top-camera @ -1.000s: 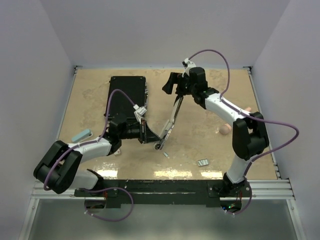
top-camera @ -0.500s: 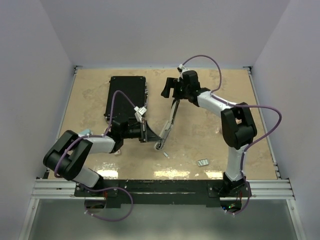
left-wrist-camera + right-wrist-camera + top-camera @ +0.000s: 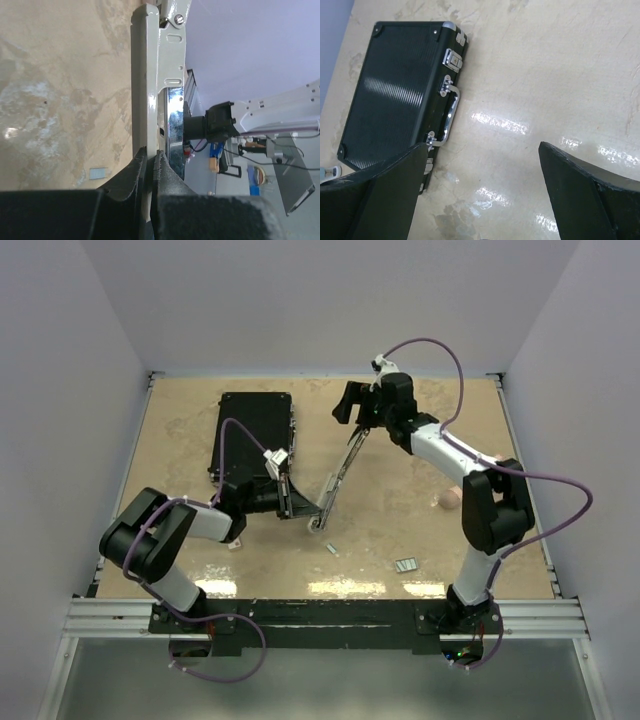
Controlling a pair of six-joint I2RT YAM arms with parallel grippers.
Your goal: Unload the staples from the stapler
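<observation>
The stapler (image 3: 338,480) is a slim grey metal tool slanting from near the left gripper up toward the right gripper. My left gripper (image 3: 294,502) is shut on its lower end. In the left wrist view the fingers (image 3: 134,170) pinch the pale bar (image 3: 145,90). My right gripper (image 3: 352,412) is open by the stapler's upper end. In the right wrist view its gripper (image 3: 482,145) holds nothing. A small staple strip (image 3: 331,549) and a staple block (image 3: 405,565) lie on the table in front; a block also shows in the left wrist view (image 3: 98,173).
A flat black case (image 3: 255,430) lies at the back left, close behind the left gripper; its handle and latches show in the right wrist view (image 3: 447,112). A pink cylinder (image 3: 450,499) lies at the right near the right arm. A small white tile (image 3: 235,545) lies by the left arm.
The right arm has swung back to the right and its gripper sits slightly right of where it was. The left arm's elbow has moved up. The stapler's lower end has dropped slightly.
</observation>
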